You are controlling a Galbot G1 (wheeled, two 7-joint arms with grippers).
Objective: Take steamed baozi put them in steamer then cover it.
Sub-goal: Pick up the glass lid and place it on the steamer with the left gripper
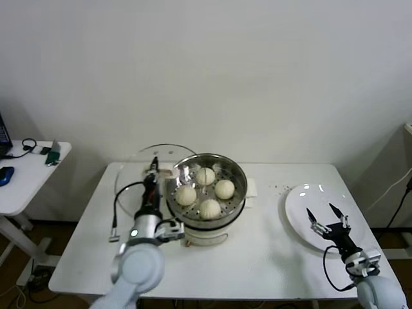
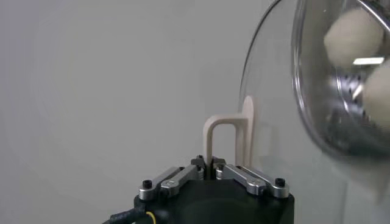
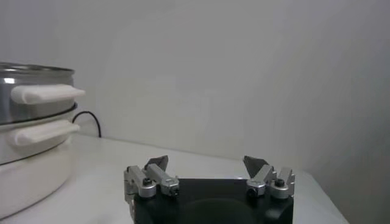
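The steamer (image 1: pixel 212 222), a steel pot on a cream base, stands mid-table and holds several steamed baozi (image 1: pixel 205 176) on its perforated tray. Just left of it the clear glass cover (image 1: pixel 131 183) hangs tilted in the air. My left gripper (image 1: pixel 154 168) is shut on the cover's cream handle (image 2: pixel 222 137). In the left wrist view the gripper (image 2: pixel 211 165) pinches the handle's leg, with the cover's glass (image 2: pixel 268 122) and baozi (image 2: pixel 352 36) beyond it. My right gripper (image 1: pixel 325 215) hangs open and empty over the white plate; its wrist view shows the gripper (image 3: pixel 206 163) and the steamer (image 3: pixel 30 85) far off.
An empty white plate (image 1: pixel 309 193) lies at the table's right end. A black cable (image 1: pixel 116 212) loops from my left gripper above the table. A small white side table (image 1: pixel 26 183) with a few items stands off to the left.
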